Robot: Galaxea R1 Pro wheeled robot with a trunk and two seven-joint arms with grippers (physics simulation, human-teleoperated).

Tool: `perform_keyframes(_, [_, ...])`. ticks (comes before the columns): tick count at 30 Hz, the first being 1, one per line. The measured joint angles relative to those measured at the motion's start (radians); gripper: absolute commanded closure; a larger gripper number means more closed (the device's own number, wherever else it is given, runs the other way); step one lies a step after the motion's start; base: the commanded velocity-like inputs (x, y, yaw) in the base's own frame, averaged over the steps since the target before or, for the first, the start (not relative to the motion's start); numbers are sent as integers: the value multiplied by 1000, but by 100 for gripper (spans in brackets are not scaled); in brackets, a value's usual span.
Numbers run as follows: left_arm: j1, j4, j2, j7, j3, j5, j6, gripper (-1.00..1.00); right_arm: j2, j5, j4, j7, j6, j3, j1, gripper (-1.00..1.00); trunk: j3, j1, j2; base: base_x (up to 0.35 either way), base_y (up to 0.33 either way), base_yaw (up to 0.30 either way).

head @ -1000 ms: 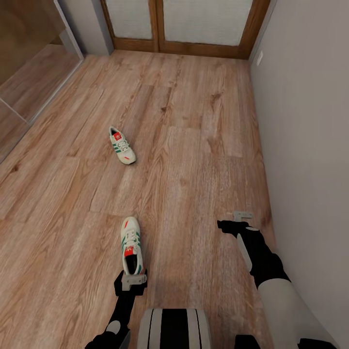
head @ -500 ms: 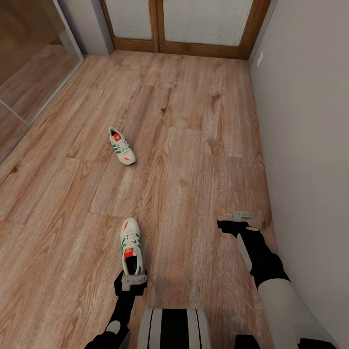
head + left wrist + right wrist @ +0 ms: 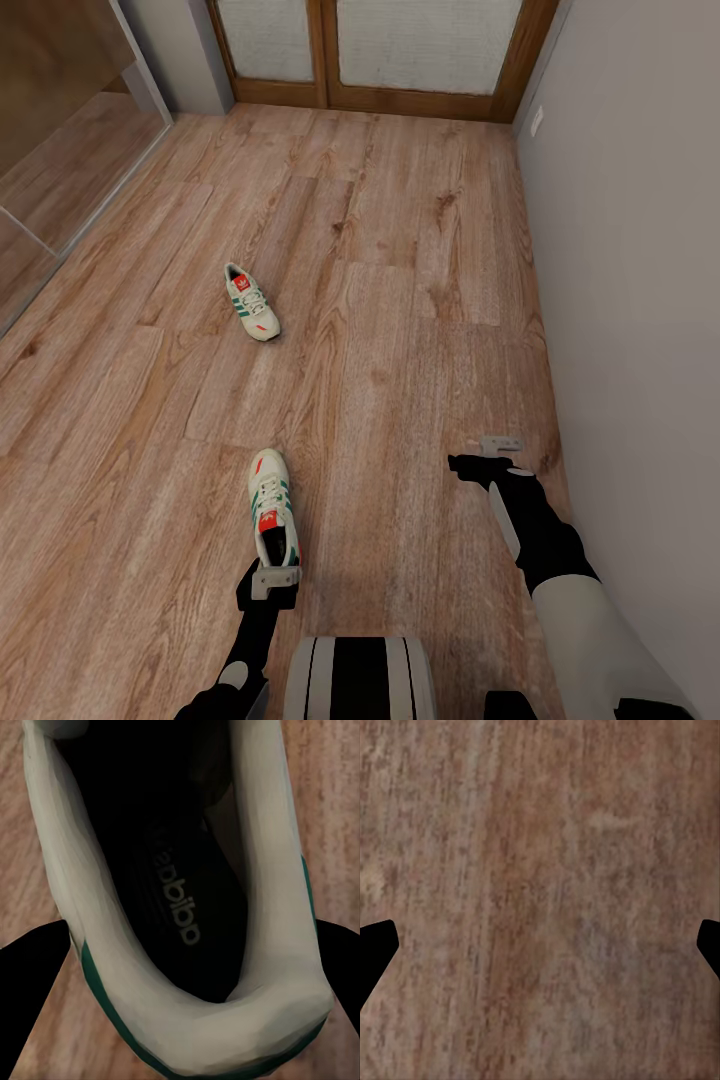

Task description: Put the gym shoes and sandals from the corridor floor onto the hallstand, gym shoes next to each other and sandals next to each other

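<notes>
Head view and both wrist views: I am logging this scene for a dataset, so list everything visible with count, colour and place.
gym shoes: two, white with green stripes and red-orange accents; near shoe on the floor by the left gripper, far shoe farther down the corridor.
corridor floor: one, light brown wood planks.
door: one, wood-framed with frosted panels, far end.
wall: grey, right side.
mirrored wardrobe: one, left side.
left gripper: black, closed on the near shoe's heel.
right gripper: black, open over bare floor.

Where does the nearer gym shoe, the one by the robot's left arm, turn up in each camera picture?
Head view: nearer gym shoe low, left of centre, just ahead of the left end effector.
Left wrist view: its heel and dark inside seen close up.
Right wrist view: bare planks.
Shared landmark: the corridor floor.
</notes>
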Motion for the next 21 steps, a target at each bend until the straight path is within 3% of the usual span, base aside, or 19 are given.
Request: perform_keyframes(21, [0, -1, 0, 3, 1, 1, 0, 100, 0, 0, 0, 0, 0, 0, 0, -100, 4, 0, 0, 0, 0, 0])
